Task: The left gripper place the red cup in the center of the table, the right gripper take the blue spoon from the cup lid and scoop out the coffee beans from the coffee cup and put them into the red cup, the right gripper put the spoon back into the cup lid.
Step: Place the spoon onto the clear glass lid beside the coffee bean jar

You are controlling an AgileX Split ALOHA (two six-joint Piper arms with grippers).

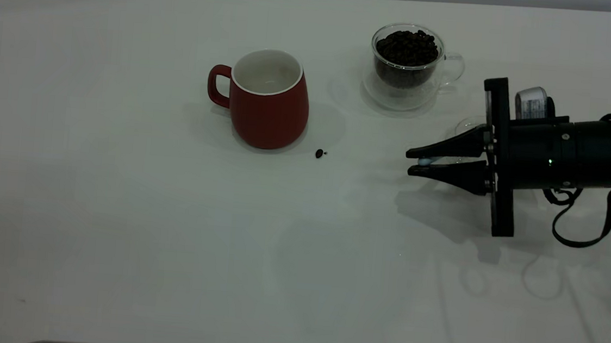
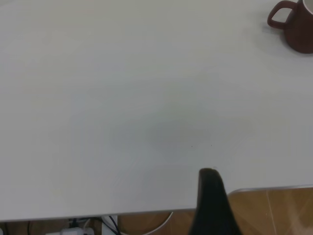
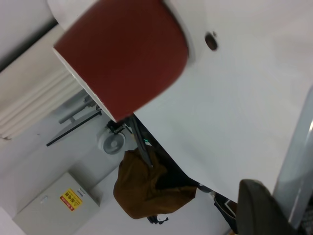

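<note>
Red cup (image 1: 270,103): upright near the middle of the table (image 1: 117,206), handle toward the left edge, white inside showing; I cannot tell whether any beans lie in it.
Stray bean (image 1: 319,153): one dark bean on the tabletop just beside the red cup's base, on the side toward the right edge.
Coffee cup (image 1: 408,59): clear glass, full of coffee beans (image 1: 407,47), toward the far edge, right of the red cup, handle toward the right edge.
Right gripper (image 1: 414,162): low over the table near the right edge, lying sideways, tips toward the red cup, fingers narrowly parted with a pale blue bit of the blue spoon (image 1: 425,161) pinched between them.
Cup lid (image 1: 467,127): clear rim barely showing behind the right gripper.
Left gripper (image 2: 211,200): one dark finger seen at the table's edge, well apart from the cup; whether spread or pressed together, cannot tell.
</note>
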